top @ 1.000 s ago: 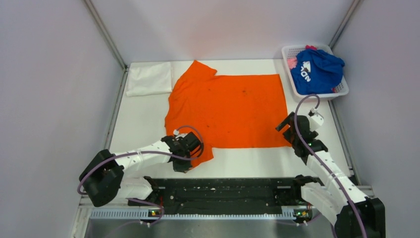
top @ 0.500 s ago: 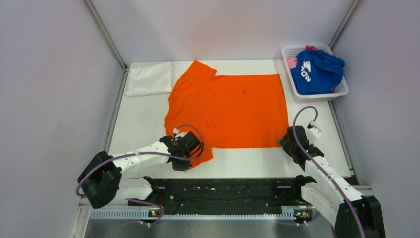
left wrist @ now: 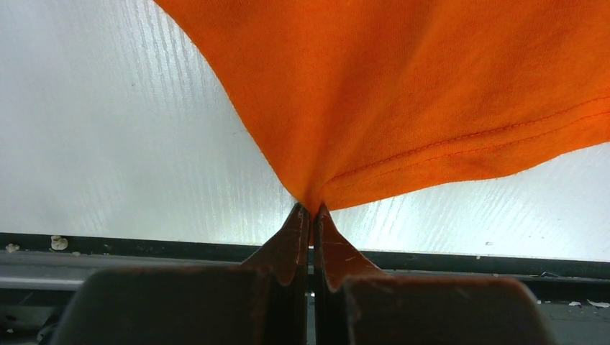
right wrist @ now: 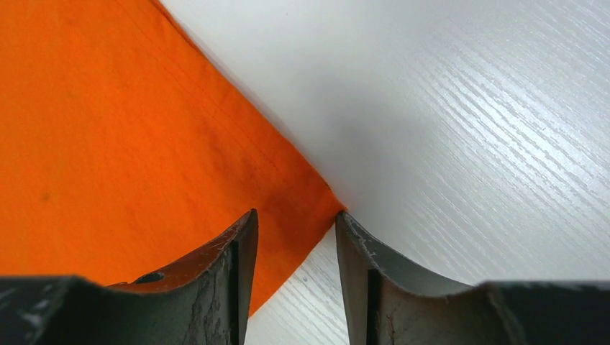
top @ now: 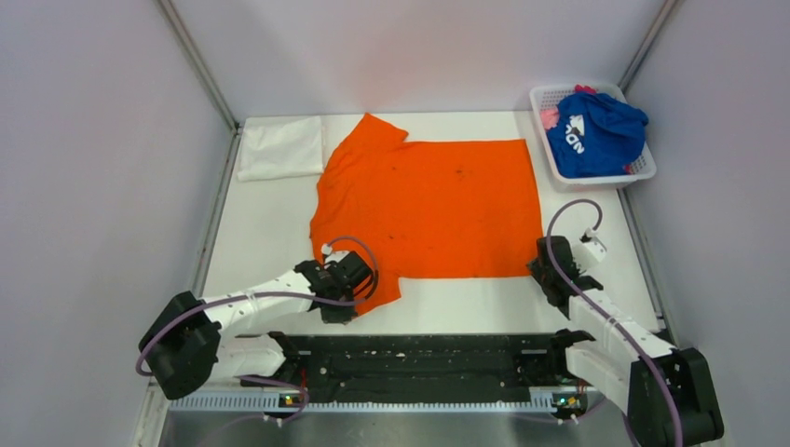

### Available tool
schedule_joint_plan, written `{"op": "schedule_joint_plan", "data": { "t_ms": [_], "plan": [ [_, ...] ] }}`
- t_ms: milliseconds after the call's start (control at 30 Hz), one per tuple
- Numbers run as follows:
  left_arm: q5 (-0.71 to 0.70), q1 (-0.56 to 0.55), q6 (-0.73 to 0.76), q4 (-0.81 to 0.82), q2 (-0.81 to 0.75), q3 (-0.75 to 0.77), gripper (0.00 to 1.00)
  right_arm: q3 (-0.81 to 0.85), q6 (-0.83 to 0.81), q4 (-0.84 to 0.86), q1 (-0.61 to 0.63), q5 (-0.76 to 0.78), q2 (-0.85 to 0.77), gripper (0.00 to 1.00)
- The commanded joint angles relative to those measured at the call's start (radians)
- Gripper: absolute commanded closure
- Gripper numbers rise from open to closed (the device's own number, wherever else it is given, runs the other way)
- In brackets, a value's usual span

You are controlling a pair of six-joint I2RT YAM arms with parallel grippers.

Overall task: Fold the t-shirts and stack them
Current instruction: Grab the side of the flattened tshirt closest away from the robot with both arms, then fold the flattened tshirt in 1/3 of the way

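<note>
A bare strip of table [top: 466, 300] lies between the orange t-shirt [top: 429, 205] and my bases. The shirt lies flat and smooth mid-table; the blue t-shirt [top: 596, 135] is heaped in the far-right basket [top: 643, 173]. Only my wrist views show the grips: left gripper [left wrist: 311, 213] clenched on the near sleeve hem, right gripper [right wrist: 291, 224] parted around the near-right corner.

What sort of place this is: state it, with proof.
Probably a robot test cell: plain panel walls box in a white table, a left arm and right arm are bolted at its near edge, and an orange t-shirt lies spread near a basket holding a blue shirt.
</note>
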Motion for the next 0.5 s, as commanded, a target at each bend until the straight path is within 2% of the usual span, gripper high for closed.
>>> {"op": "schedule_joint_plan", "data": {
  "t_ms": [0,167,233,267,467],
  "plan": [
    [-0.004,-0.002,-0.025,0.005,-0.025,-0.025,1.0,-0.025,0.028,-0.001,-0.008,0.022,0.049,0.58],
    [-0.006,-0.002,-0.036,0.012,-0.044,-0.036,1.0,-0.018,0.013,0.009,-0.008,0.01,0.078,0.77],
    [-0.007,-0.002,-0.043,0.006,-0.049,-0.038,1.0,-0.015,0.011,0.002,-0.008,0.006,0.075,0.95],
    [-0.006,-0.002,-0.046,0.001,-0.054,-0.039,1.0,-0.012,0.011,-0.009,-0.008,0.004,0.068,1.0],
    [0.092,-0.002,-0.103,-0.001,-0.134,-0.086,1.0,0.0,0.04,-0.154,-0.008,-0.018,-0.025,1.0]
  ]
}}
